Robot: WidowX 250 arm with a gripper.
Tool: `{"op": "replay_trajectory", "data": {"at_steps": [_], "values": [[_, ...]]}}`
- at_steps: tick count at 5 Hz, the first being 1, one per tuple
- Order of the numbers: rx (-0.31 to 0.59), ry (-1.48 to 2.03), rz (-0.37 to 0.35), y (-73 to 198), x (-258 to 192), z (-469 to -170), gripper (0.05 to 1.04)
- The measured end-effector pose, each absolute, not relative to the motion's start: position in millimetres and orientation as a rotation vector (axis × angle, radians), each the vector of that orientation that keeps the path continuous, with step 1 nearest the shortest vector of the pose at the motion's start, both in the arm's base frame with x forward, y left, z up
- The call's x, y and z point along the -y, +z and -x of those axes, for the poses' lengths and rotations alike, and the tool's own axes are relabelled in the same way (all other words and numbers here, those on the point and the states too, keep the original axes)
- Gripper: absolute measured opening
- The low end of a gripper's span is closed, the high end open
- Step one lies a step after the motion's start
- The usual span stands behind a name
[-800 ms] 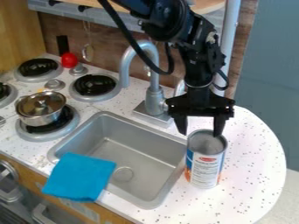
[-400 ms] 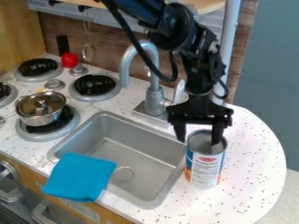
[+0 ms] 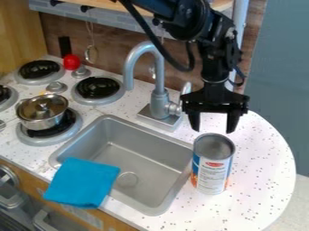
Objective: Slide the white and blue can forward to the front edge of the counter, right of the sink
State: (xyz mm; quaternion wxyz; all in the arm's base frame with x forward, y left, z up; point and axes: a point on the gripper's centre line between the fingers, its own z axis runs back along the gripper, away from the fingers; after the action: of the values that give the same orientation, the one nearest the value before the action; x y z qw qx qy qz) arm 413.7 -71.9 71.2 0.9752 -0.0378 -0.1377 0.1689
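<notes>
"So, where was the black gripper (image 3: pixel 212 128), and did it have hold of anything?"

"Nope, nothing in it. It hung over the right side of the counter (image 3: pixel 259 180), pointing down, with its two fingers spread well apart. The tips were near the top rim of a tin can (image 3: pixel 211 173)."

"Okay, and the can itself?"

"Upright on the speckled counter, just right of the sink (image 3: pixel 151 155). It had a bare metal top and a white, blue and orange label."

"Cool, what else was around?"

"A curved gray faucet (image 3: pixel 158 90) stood behind the sink, and a bright blue cloth (image 3: pixel 81 182) was draped over its front left edge. Further left, a lidded metal saucepan (image 3: pixel 41 124) sat on a stove burner (image 3: pixel 72 131), and a red ball-like thing (image 3: pixel 71 62) was back near the wall."
</notes>
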Motion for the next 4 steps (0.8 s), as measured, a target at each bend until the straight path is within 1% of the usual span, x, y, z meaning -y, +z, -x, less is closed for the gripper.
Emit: {"op": "replay_trajectory", "data": {"at_steps": [2, 3, 4], "values": [[0.276, 0.350, 0.064, 68.8, 73.1, -430.7, 1.001], [0.247, 0.342, 0.046, 53.3, 73.3, -433.9, 1.001], [0.249, 0.334, 0.041, 50.6, 75.9, -434.4, 1.001]]}}
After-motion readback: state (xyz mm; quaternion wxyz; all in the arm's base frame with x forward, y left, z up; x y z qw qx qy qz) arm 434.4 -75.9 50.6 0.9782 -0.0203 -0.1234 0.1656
